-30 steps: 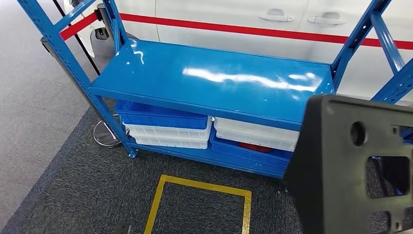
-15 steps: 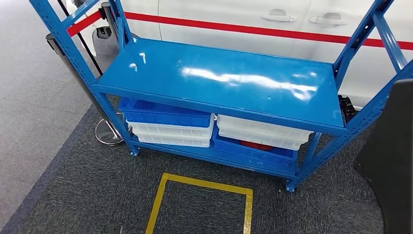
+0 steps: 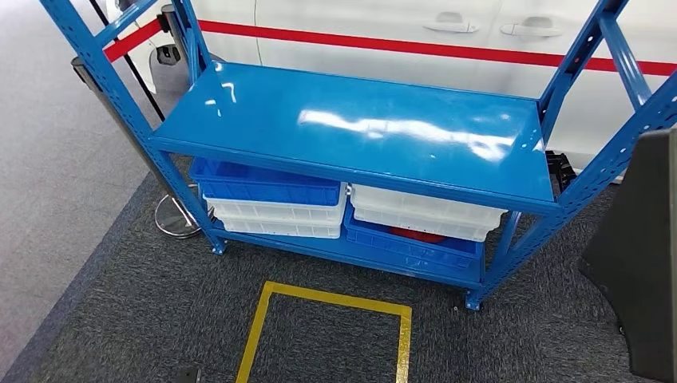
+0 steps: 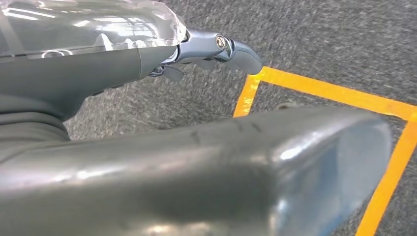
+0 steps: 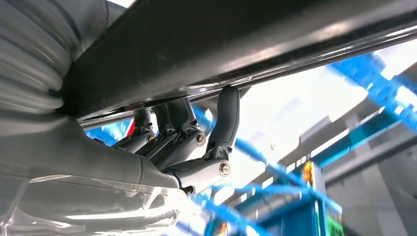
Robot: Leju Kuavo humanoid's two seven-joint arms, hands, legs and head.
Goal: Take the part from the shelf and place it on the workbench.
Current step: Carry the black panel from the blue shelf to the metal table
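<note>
Black flat plastic part [image 3: 643, 255], off the blue metal shelf [image 3: 359, 132], rests above the right hand [image 5: 196, 147], whose curled fingers [image 5: 223, 118] grip its edge; being wide, it may slip if tilted.

Blue and white bins [image 3: 275, 203] stacked on lower level, red item [image 3: 417, 236] inside one. Yellow tape square [image 3: 327, 335] on grey carpet [image 3: 120, 319]. White car [image 3: 447, 48], red stripe, behind. Stanchion base [image 3: 177, 219] left.
</note>
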